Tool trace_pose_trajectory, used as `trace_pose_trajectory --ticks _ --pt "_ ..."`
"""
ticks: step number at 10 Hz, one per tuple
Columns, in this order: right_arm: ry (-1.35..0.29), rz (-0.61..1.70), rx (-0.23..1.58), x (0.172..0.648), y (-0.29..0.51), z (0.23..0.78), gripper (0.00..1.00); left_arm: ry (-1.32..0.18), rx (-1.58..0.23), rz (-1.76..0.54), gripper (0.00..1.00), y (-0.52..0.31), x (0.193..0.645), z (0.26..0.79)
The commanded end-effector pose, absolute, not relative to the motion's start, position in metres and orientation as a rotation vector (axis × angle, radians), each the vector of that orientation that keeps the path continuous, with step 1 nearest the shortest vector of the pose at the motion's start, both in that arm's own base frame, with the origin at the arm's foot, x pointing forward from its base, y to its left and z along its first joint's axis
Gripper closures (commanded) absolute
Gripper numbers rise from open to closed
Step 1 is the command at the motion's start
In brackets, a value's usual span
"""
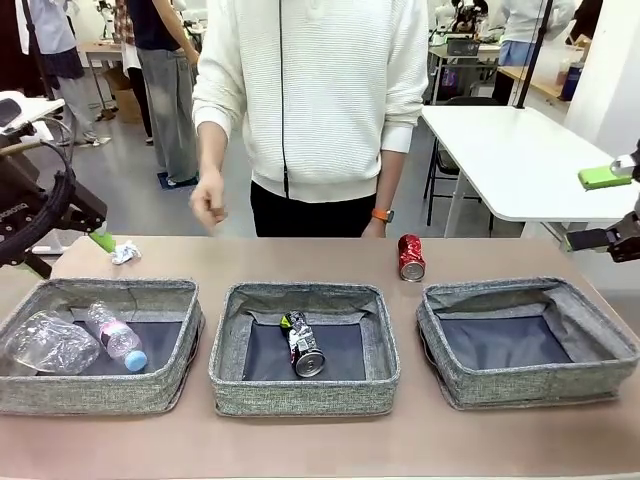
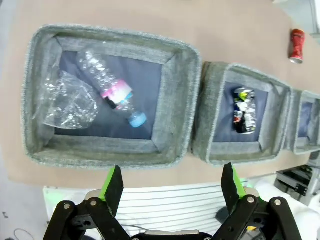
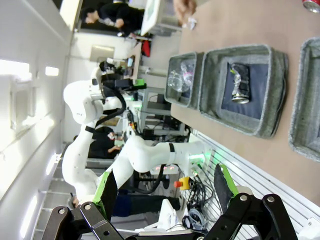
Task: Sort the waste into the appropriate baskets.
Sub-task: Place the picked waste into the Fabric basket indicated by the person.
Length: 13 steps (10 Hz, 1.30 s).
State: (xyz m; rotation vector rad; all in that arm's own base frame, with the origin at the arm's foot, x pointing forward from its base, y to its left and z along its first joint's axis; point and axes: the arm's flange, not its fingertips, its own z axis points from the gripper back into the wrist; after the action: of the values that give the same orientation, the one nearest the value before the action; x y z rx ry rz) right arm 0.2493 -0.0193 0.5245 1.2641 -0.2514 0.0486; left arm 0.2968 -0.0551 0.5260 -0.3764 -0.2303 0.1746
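Three baskets (image 1: 100, 395) (image 1: 300, 400) (image 1: 530, 385), two bottles (image 1: 50, 342) (image 1: 115, 335), two cans (image 1: 411, 257) (image 1: 303, 345), one paper wad (image 1: 125, 252)

Table (image 1: 300, 440), one row along it: left basket (image 1: 100, 395), with crushed bottle (image 1: 48, 342) left of capped bottle (image 1: 115, 335) inside; middle basket (image 1: 300, 395), with lying can (image 1: 303, 348) inside; right basket (image 1: 530, 385); paper wad (image 1: 124, 252) behind left basket; lying can (image 1: 411, 258) behind the gap between middle and right baskets.
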Motion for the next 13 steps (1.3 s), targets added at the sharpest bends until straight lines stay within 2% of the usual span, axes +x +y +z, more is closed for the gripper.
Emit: trace_pose_trajectory --ticks 1,3,4,5,7,8,9,10,13 --pt "-0.269 0.053 1.269 0.253 -0.017 0.527 0.00 -0.230 -0.643 0.163 0.00 -0.070 0.287 0.574" --pt "-0.269 0.053 1.269 0.253 -0.017 0.527 0.00 -0.140 -1.086 0.090 0.00 -0.081 0.288 0.635" --pt "-0.269 0.053 1.269 0.253 -0.017 0.527 0.00 -0.086 -1.172 0.091 0.00 -0.077 0.294 0.637" --pt "-0.269 0.053 1.269 0.253 -0.017 0.527 0.00 -0.083 -1.220 0.114 0.00 -0.063 0.298 0.623" --pt "-0.269 0.053 1.269 0.253 -0.017 0.527 0.00 -0.189 -1.225 0.189 0.00 -0.008 0.287 0.576" --pt "-0.269 0.053 1.269 0.253 -0.017 0.527 0.00 -0.177 -1.191 0.257 0.00 0.012 0.281 0.551" --pt "-0.269 0.053 1.269 0.253 -0.017 0.527 0.00 -0.231 -1.140 0.267 0.00 0.027 0.273 0.531" --pt "-0.269 0.053 1.269 0.253 -0.017 0.527 0.00 -0.157 -1.233 0.226 0.00 -0.003 0.292 0.575" --pt "-0.269 0.053 1.269 0.253 -0.017 0.527 0.00 -0.157 -1.233 0.226 0.00 -0.003 0.292 0.575"
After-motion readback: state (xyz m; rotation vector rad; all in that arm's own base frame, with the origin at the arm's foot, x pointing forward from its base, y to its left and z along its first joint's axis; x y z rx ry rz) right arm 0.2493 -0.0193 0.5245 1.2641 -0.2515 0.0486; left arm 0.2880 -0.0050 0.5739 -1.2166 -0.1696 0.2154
